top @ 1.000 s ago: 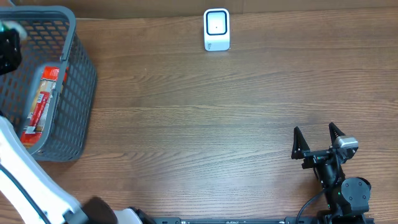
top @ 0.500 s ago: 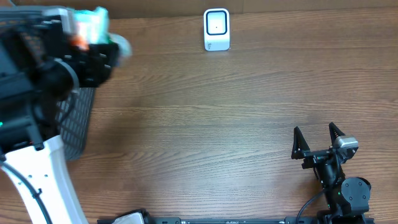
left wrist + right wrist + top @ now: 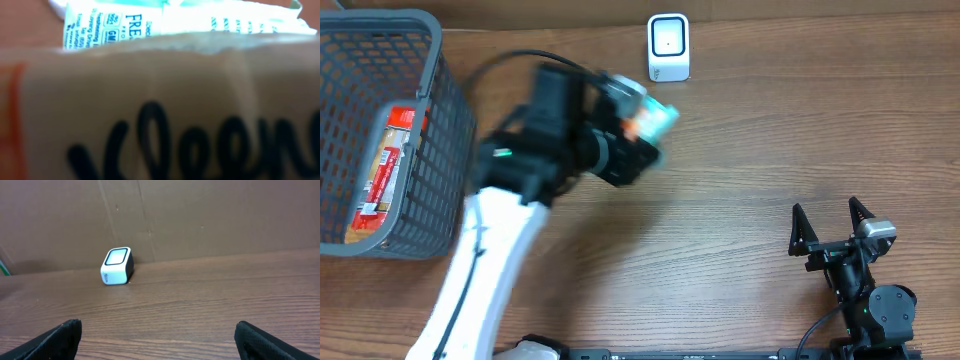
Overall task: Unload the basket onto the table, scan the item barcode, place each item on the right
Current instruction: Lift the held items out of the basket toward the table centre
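Wood-grain table (image 3: 720, 180) fills the overhead view. A grey mesh basket (image 3: 445, 120) stands at the far left with a red packet (image 3: 380, 175) lying inside it. A small white scanner (image 3: 668, 47) sits at the far edge, near the middle. The left arm reaches in from the lower left. The left tool (image 3: 638, 112) is blurred, near the scanner and a little to its left. A tissue pack (image 3: 658, 120) with teal and orange on it sits at the tip, clear of the table, gripped between partly closed jaws. The right tool (image 3: 826, 208) rests well apart at the lower right, spread wide with nothing in it.

The left wrist view gives what the overhead cannot. The pack is so close to the lens that it fills the frame: a pale tan face with large black script lettering, and above it a white and teal panel of small print. The tool's own fingers are hidden.

The right wrist view looks low across the table at the scanner. It shows the scanner's glass face tilted upward and a brown cardboard wall (image 3: 200, 215) just behind it. Only the black fingers (image 3: 62, 337) show, in the bottom corners.
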Controlling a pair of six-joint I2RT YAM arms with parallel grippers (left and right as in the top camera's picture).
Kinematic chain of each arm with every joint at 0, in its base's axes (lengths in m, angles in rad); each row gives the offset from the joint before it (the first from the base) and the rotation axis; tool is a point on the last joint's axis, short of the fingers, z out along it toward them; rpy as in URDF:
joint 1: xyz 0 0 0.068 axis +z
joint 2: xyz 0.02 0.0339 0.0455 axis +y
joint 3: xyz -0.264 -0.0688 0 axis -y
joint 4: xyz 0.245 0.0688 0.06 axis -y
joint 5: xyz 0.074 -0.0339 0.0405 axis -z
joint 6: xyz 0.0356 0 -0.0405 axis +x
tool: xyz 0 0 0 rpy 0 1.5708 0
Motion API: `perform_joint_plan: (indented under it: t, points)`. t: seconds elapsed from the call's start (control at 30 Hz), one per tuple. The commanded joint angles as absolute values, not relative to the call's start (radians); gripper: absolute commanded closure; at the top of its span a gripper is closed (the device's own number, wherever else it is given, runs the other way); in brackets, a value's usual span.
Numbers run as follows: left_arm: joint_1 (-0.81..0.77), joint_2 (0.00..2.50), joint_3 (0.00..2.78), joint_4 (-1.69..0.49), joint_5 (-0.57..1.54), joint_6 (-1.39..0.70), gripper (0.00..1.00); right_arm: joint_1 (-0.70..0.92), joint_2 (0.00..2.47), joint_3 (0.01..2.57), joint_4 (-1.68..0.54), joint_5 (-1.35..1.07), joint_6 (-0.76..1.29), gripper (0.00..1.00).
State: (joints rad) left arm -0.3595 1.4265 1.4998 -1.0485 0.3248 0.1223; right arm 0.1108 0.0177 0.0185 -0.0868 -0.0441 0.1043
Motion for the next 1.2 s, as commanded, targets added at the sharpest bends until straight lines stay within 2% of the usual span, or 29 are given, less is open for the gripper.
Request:
perform_joint_plan:
  t: [0.0, 0.37, 0.83, 0.93, 1.0, 1.03, 1.17]
  points:
    - [-0.455, 1.472, 1.416, -0.997, 0.325, 0.227, 0.59, 0.104, 0.018, 0.008, -0.081, -0.038, 0.102, 0.00]
    - [-0.667, 1.746, 1.352, -0.818, 0.265, 0.318, 0.59, 0.104, 0.018, 0.008, -0.081, -0.038, 0.102, 0.00]
    - [-0.688, 1.885, 1.351, -0.747, 0.244, 0.292, 0.54, 0.104, 0.018, 0.008, -0.081, -0.038, 0.102, 0.00]
    - [-0.688, 1.885, 1.351, -0.746, 0.244, 0.292, 0.50, 0.104, 0.018, 0.008, -0.081, -0.038, 0.102, 0.00]
    - [-0.688, 1.885, 1.351, -0.748, 0.244, 0.292, 0.38, 0.104, 0.018, 0.008, -0.081, -0.038, 0.102, 0.00]
    - [-0.688, 1.885, 1.351, -0.749, 0.244, 0.292, 0.36, 0.104, 0.018, 0.008, -0.081, -0.038, 0.102, 0.00]
    - [-0.688, 1.885, 1.351, -0.759, 0.244, 0.292, 0.33, 0.104, 0.018, 0.008, -0.081, -0.038, 0.102, 0.00]
